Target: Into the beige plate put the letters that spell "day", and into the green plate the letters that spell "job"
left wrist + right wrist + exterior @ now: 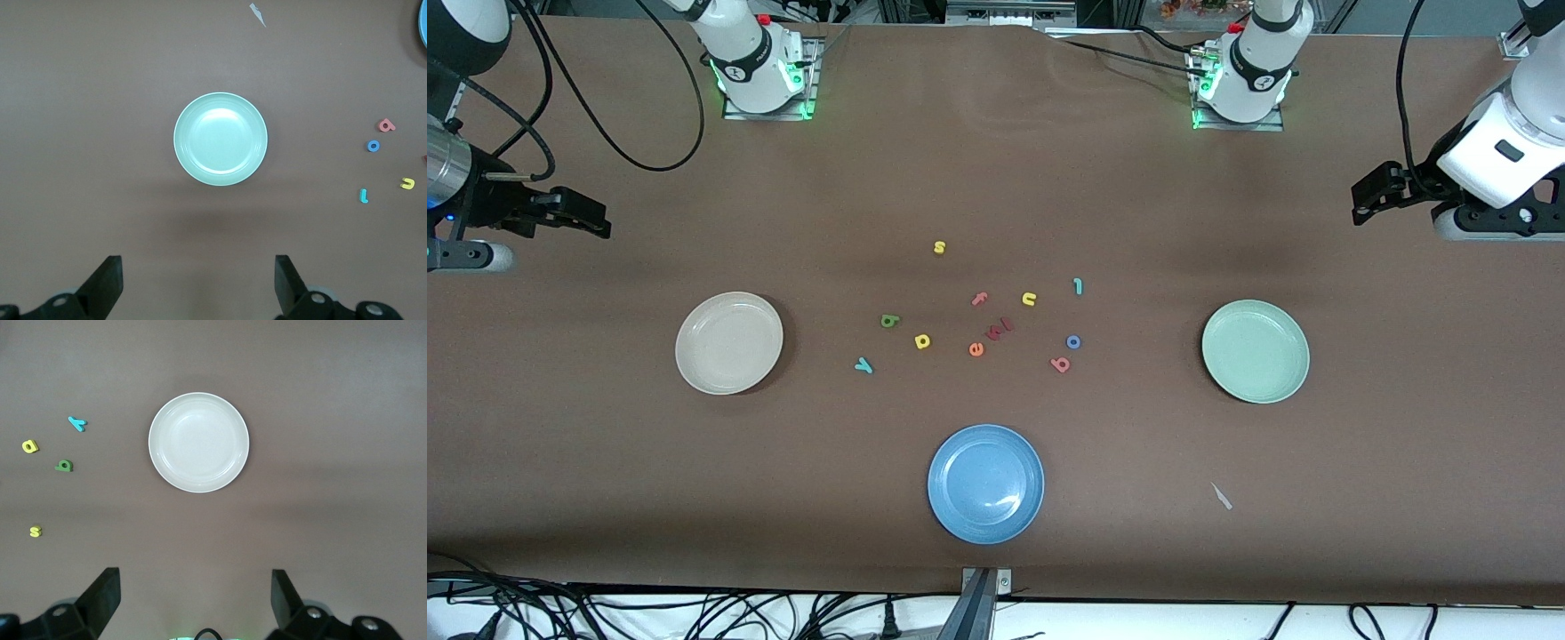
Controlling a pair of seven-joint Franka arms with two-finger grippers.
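Both arms wait high at the table's ends. The left gripper (198, 283) hangs with fingers spread wide and empty above the table by the green plate (1256, 351); the right gripper (195, 600), also spread and empty, hangs by the beige plate (729, 342). Between the plates lie the green "d" (888, 321), yellow "a" (922, 340) and teal "y" (863, 364), then the teal "j" (1078, 286), blue "o" (1073, 341) and red-pink "b" (1060, 364). The blue plate (985, 483) sits nearest the front camera
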